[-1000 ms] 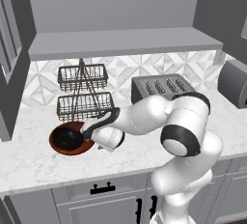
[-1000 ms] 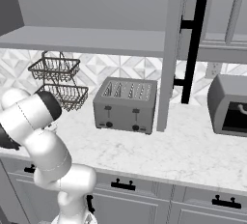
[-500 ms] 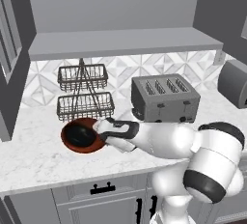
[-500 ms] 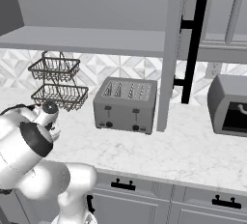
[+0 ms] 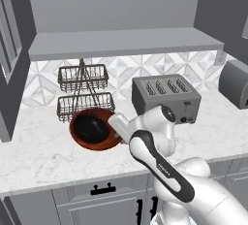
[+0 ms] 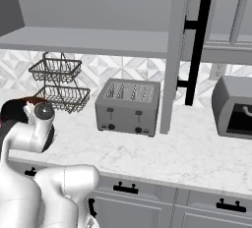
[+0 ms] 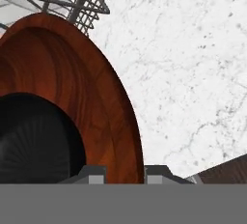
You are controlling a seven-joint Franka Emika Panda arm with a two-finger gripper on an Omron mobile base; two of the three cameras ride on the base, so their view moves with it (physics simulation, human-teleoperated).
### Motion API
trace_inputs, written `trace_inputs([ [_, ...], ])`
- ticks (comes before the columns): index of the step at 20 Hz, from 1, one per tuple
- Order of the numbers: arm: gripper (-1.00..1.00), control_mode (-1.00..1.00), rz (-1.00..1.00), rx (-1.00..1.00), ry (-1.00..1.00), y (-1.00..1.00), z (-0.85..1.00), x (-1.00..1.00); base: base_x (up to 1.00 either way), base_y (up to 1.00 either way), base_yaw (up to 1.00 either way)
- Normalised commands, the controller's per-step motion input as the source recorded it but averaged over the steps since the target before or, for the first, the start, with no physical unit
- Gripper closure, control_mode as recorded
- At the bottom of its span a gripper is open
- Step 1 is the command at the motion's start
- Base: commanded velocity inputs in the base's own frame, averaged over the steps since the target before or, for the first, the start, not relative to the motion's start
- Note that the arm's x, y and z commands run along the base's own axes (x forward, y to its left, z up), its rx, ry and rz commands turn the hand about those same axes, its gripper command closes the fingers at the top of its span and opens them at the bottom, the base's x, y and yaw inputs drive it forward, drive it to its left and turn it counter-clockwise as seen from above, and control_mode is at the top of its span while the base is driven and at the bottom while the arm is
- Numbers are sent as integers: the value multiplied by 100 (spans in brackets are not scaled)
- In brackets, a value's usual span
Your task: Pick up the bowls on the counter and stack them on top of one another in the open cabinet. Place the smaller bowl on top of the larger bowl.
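The larger bowl [image 5: 107, 140], reddish-brown wood, hangs tilted just above the counter [image 5: 38, 156] in front of the wire baskets. The smaller bowl [image 5: 91, 127], glossy black, lies inside it. My gripper [image 5: 116, 126] is shut on the wooden bowl's right rim. In the hand view the wooden rim [image 7: 120, 117] runs down between the fingertips [image 7: 91, 174], with the black bowl [image 7: 34, 141] at lower left. From the right base view the bowls [image 6: 19, 105] peek out behind my arm. The open cabinet's shelf board [image 5: 126, 42] is above.
A two-tier wire basket stand [image 5: 83, 90] is right behind the bowls. A grey toaster [image 5: 165, 98] stands to the right, with a toaster oven [image 6: 234, 106] further right. A cabinet panel with a long black handle [image 6: 197, 50] bounds the shelf's right end.
The wooden bowl with the black bowl inside has risen off the counter and moved right, tilting toward the camera. The arm has swung forward and lower.
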Motion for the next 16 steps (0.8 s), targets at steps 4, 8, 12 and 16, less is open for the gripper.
trace_inputs([
  [4, 100, -100, 0, 0, 0, -21, 100, -40, 0, 0, 0],
  [8, 100, -100, 0, 0, 0, -19, 100, -16, 0, 0, 0],
  [12, 100, -100, 0, -4, 0, -14, 100, 0, 0, 0, 0],
  [16, 100, -100, 0, -3, 0, -21, 100, 0, 0, 0, 0],
])
